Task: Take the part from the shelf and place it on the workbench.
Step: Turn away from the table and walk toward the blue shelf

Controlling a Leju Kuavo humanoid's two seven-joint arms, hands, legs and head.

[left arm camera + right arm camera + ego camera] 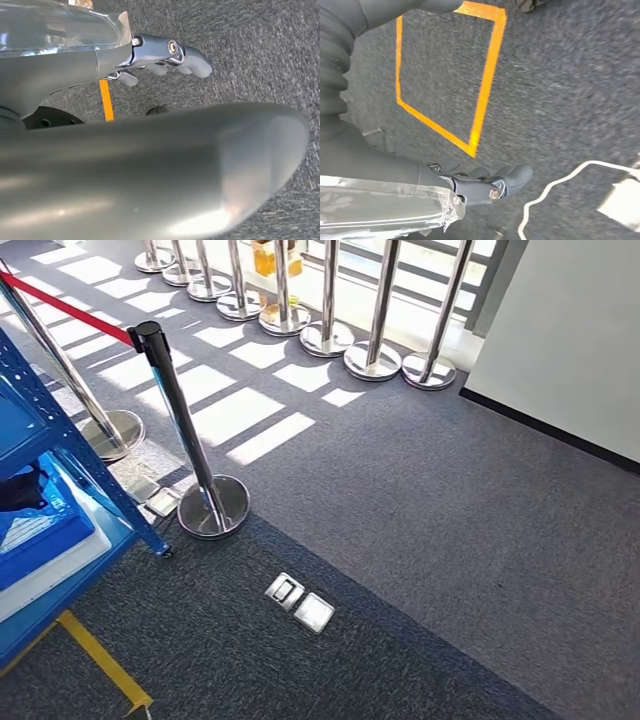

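Shelf (45,510) sits at nine o'clock; left hand (166,57) and right hand (490,185) hang spread, holding nothing. Picking up the part remains.

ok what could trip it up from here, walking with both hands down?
1. The stanchion and its red belt stand right beside the blue shelf; turning toward the shelf could clip the base.
2. A white cable lies on the carpet near the right hand, a snag risk for a foot.
3. The left hand holds nothing; no part taken yet.
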